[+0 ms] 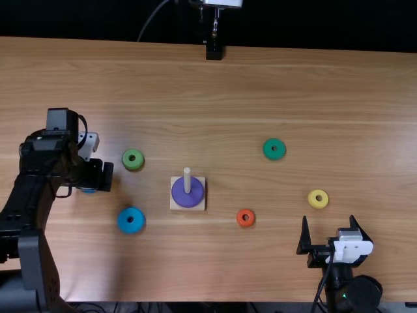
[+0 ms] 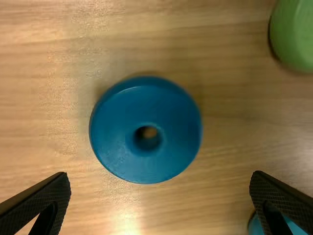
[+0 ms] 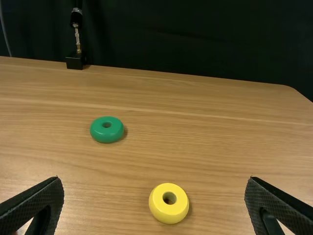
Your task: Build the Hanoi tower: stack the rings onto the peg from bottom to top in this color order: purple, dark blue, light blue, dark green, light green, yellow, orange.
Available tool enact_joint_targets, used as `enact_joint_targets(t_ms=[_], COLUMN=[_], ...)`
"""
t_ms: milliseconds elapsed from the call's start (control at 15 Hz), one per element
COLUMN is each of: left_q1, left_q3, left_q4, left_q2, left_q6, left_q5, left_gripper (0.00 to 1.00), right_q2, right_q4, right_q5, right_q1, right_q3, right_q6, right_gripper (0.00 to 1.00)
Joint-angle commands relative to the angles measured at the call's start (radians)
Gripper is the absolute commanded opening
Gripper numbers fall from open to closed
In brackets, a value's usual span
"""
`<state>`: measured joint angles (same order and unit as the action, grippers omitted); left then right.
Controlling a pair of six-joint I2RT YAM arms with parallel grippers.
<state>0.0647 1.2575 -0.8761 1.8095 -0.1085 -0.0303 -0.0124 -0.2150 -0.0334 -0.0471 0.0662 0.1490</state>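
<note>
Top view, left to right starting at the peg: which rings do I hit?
Purple ring on the peg → orange ring → dark green ring → yellow ring.

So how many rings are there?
7: purple ring on the peg; light green ring and light blue ring left of it in the top view; dark blue ring below the left gripper; orange ring, dark green ring, yellow ring right of the peg.

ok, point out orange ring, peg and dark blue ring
Orange ring (image 1: 245,223): top view, upper face beside hole.
Peg (image 1: 187,181): top view, middle of shaft.
Dark blue ring (image 2: 142,110): left wrist view, upper face.
</note>
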Motion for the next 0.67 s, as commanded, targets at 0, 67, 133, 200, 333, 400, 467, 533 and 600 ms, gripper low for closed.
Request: enact_joint_targets(t_ms=[0,67,133,200,333,400,467,533,600], left_q1=[-0.003,-0.003,-0.003,-0.003,-0.003,-0.003,-0.003,-0.003,-0.003], left_q3=[0.037,0.039,0.045,0.051,0.066,0.075,0.08,0.082,0.083], left_q4=[0.004,0.009,0.022,0.031,0.048,0.048,0.05,0.05,0.055], left_q2=[0.036,0.054,0.06,0.067,0.093,0.1,0.102,0.103,0.123], left_q6=[-0.017,-0.018,-0.018,-0.018,-0.022,-0.022,-0.022,-0.022,-0.022], left_q5=[-0.005,-0.006,-0.006,-0.006,-0.006,-0.006,-0.006,-0.008,-0.008], left_gripper=[1.0,1.0,1.0,1.0,1.0,1.0,1.0,1.0,1.0], right_q2=[0.012,0.012,0.012,0.012,0.012,0.012,0.012,0.012,0.012], right_q4=[-0.075,-0.075,-0.075,-0.075,-0.075,-0.075,-0.075,-0.075,-0.075], right_q5=[-0.011,-0.011,-0.011,-0.011,-0.011,-0.011,-0.011,-0.011,-0.011], right_q1=[-0.008,-0.008,-0.008,-0.008,-0.008,-0.008,-0.008,-0.008,-0.008], right_q3=[-0.051,-0.051,-0.051,-0.051,-0.051,-0.051,-0.051,-0.051,-0.051], right_q6=[0.002,0.002,0.002,0.002,0.002,0.002,0.002,0.002,0.002], right_gripper=[1.0,1.0,1.0,1.0,1.0,1.0,1.0,1.0,1.0])
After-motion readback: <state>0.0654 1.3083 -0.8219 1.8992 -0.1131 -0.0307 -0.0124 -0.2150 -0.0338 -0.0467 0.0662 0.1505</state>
